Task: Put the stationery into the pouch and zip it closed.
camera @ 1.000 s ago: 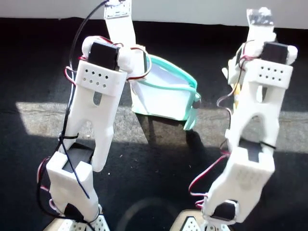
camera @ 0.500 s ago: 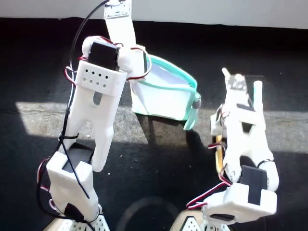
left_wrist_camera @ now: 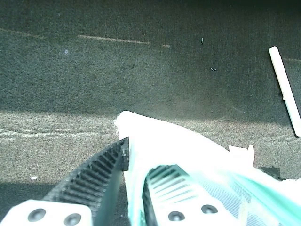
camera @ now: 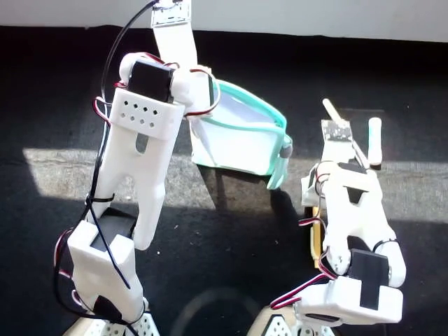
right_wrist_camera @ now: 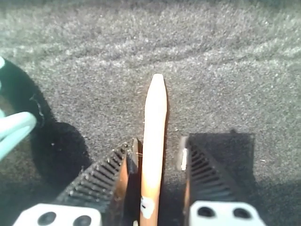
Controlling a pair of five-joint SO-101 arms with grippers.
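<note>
At the left of the bench the left arm is standing tall. The left pincer is clamping one side wall of the pouch: one ribbed finger is pressing on the outside of the white fabric and the other is sitting inside the mouth, with only fabric between them. The pouch is standing with its teal-zipped mouth gaping upward, near the middle of the bench and closer to the far edge than the near one. Whether its base is resting on the cloth I cannot tell.

Just right of the pouch, the right arm is folding low over the bench, and the right pincer is straddling the tan stick with its jaws partly open. The stick is running straight down the gap between the fingers, its pale tip poking out well ahead of them toward the far edge. A dark slit is separating it from each finger, so the jaws are not squeezing it.

Farther right, near that pincer but apart from it, the white marker is lying on the bench, pointing roughly from near edge to far edge.
</note>
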